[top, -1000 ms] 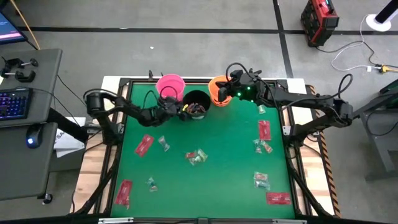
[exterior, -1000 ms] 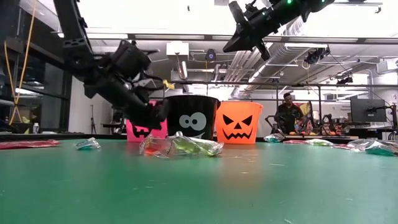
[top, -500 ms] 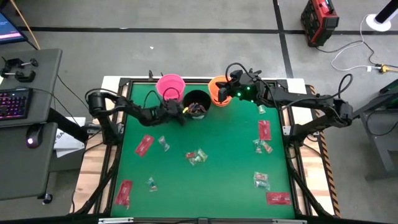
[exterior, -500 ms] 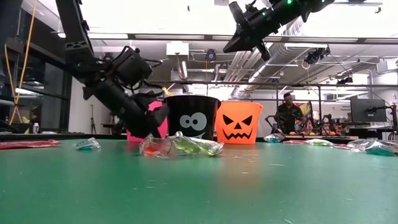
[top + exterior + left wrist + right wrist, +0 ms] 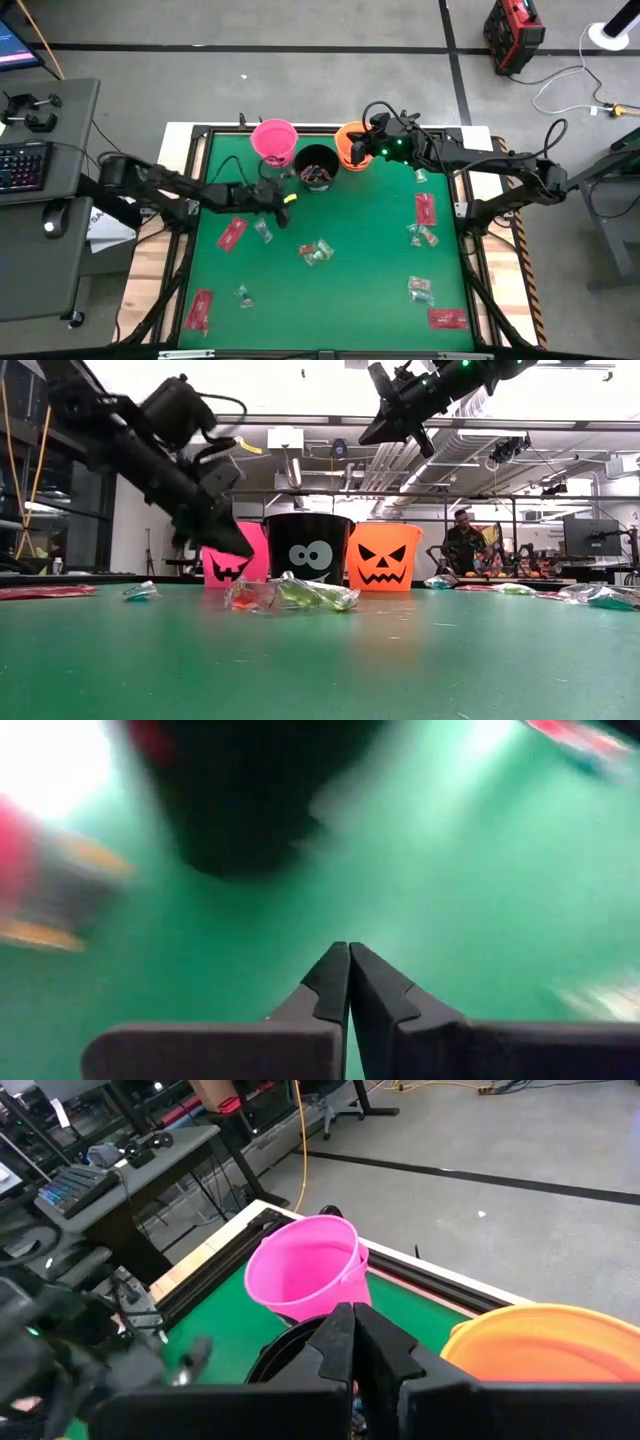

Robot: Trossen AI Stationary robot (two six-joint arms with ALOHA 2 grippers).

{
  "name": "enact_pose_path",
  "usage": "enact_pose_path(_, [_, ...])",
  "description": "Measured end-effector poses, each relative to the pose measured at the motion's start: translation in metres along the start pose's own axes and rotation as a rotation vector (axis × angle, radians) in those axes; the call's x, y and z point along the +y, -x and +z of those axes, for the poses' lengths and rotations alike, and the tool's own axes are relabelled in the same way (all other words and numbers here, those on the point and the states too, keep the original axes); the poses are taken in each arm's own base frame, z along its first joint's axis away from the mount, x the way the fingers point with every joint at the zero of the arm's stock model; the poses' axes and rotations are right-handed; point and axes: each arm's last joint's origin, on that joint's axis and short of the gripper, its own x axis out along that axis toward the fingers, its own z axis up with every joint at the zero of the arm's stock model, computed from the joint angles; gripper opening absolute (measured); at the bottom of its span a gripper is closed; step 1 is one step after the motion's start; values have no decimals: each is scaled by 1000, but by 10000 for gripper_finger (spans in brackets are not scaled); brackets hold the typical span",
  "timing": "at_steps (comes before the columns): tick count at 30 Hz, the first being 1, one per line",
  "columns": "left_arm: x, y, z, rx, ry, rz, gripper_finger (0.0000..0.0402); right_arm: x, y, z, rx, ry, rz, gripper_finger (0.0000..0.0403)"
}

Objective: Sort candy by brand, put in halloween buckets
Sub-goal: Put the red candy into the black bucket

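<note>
Three buckets, pink (image 5: pixel 274 138), black (image 5: pixel 316 167), orange (image 5: pixel 351 143), lined at table's (image 5: pixel 350 280) far edge. L gripper (image 5: pixel 283 216) closed, empty, near loose candy (image 5: pixel 317 252). R gripper (image 5: pixel 362 141) closed, empty, over orange bucket.

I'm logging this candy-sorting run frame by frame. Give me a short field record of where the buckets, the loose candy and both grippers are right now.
buckets: pink bucket, black bucket, orange bucket at the table's far edge
black bucket contents: some candy visible inside
loose candy: red packets and small wrapped pieces scattered on the green table
left gripper: fingers shut, over the mat near the black bucket
right gripper: fingers shut, raised above the orange bucket
</note>
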Motion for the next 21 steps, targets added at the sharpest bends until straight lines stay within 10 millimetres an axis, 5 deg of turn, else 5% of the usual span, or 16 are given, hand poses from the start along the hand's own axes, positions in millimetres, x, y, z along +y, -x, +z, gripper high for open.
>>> enact_pose_path(8, [33,-8,10,-107,-9,352,0,0,0,0,3,0,2,0])
enact_pose_path(21, [49,-41,4,-158,3,358,0,1,0,0,12,0,20,0])
